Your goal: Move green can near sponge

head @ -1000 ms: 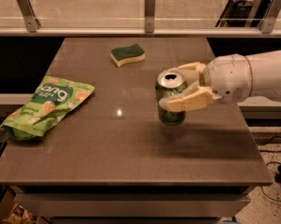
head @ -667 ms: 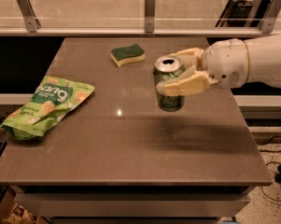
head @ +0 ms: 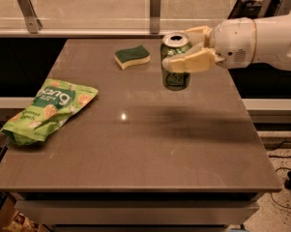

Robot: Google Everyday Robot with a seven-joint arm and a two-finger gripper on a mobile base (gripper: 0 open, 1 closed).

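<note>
The green can (head: 176, 77), with a silver top, is held upright in my gripper (head: 189, 49) above the far right part of the table. The cream fingers (head: 191, 63) are shut around its upper half, one in front and one behind. The white arm reaches in from the right. The sponge (head: 132, 56), dark green over pale yellow, lies flat on the table to the left of the can, a short gap away.
A flat green snack bag (head: 47, 108) lies near the table's left edge. The brown table (head: 135, 144) ends at the right just below the arm. A glass rail with metal posts (head: 155, 11) runs behind the table.
My gripper has carried the can up and away toward the far side of the table, closer to the sponge. The sponge and bag have not moved.
</note>
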